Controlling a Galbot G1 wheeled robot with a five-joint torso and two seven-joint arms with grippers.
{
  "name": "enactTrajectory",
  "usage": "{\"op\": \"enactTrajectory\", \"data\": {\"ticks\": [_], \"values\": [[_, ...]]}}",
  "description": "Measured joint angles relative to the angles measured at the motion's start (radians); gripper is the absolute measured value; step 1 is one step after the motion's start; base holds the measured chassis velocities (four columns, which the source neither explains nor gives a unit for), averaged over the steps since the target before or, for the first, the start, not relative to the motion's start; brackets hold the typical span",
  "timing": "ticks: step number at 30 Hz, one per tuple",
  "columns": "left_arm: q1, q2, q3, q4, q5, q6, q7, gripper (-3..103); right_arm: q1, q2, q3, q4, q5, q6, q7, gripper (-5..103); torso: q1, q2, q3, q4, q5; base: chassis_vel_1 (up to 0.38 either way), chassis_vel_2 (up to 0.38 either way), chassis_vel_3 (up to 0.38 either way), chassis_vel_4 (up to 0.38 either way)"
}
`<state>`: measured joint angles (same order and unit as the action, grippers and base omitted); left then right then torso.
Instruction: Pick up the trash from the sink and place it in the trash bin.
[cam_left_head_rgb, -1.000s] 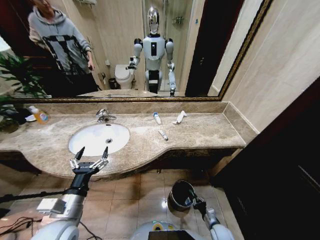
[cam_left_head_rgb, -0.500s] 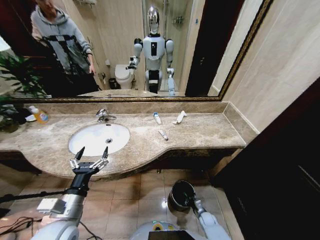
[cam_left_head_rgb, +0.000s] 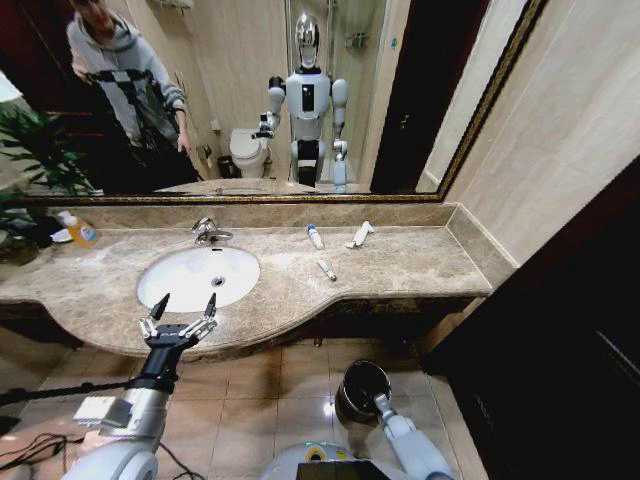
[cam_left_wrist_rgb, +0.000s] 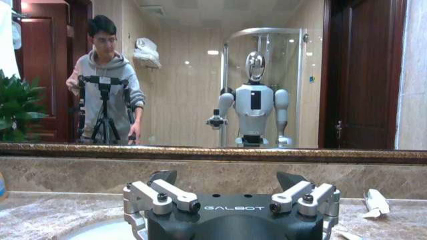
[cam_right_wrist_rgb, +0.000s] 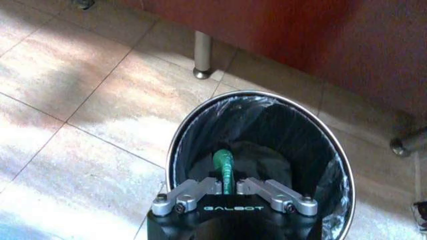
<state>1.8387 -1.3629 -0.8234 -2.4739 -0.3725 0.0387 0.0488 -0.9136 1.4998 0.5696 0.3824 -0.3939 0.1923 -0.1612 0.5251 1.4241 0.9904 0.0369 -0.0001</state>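
A dark green tube of trash sticks out between the fingers of my right gripper, which is shut on it just over the mouth of the black trash bin. The bin stands on the floor in front of the counter, and my right arm reaches down to it. White tubes and a sachet lie on the countertop right of the white sink. My left gripper is open at the counter's front edge before the sink, holding nothing.
A chrome faucet stands behind the basin, and a bottle with a yellow-orange label sits at the far left. The brown marble countertop lies beyond the bin. A metal leg stands on the tiled floor beyond the bin.
My right arm has swung in from the bin's right side to over its mouth. The left arm has not moved.
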Motion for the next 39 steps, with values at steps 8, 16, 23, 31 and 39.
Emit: {"op": "enactTrajectory", "data": {"ticks": [8,16,23,31,39], "values": [[0.000,0.000,0.000,0.000,0.000,0.000,0.000,100,-0.004,-0.004,0.002,0.008,-0.003,-0.007,0.001,29,0.000,0.000,0.000,-0.0001,0.0000,0.000,0.000,0.000,0.000],[0.000,0.000,0.000,0.000,0.000,0.000,0.000,100,-0.023,-0.020,0.002,0.013,0.025,0.014,-0.006,61,0.000,0.000,0.000,-0.0001,0.0000,0.000,0.000,0.000,0.000],[0.000,0.000,0.000,0.000,0.000,0.000,0.000,100,-0.048,-0.023,0.001,0.032,0.039,0.026,0.008,83,0.000,0.000,0.000,0.0000,0.0001,0.000,0.000,0.000,0.000],[0.000,0.000,0.000,0.000,0.000,0.000,0.000,100,-0.110,-0.023,0.001,0.140,0.174,0.028,0.080,100,0.000,0.000,0.000,-0.0001,0.0002,0.000,0.000,0.000,0.000],[0.000,0.000,0.000,0.000,0.000,0.000,0.000,100,-0.342,-0.037,0.012,0.596,0.379,0.046,0.072,100,0.000,0.000,0.000,0.0000,0.0002,0.000,0.000,0.000,0.000]]}}
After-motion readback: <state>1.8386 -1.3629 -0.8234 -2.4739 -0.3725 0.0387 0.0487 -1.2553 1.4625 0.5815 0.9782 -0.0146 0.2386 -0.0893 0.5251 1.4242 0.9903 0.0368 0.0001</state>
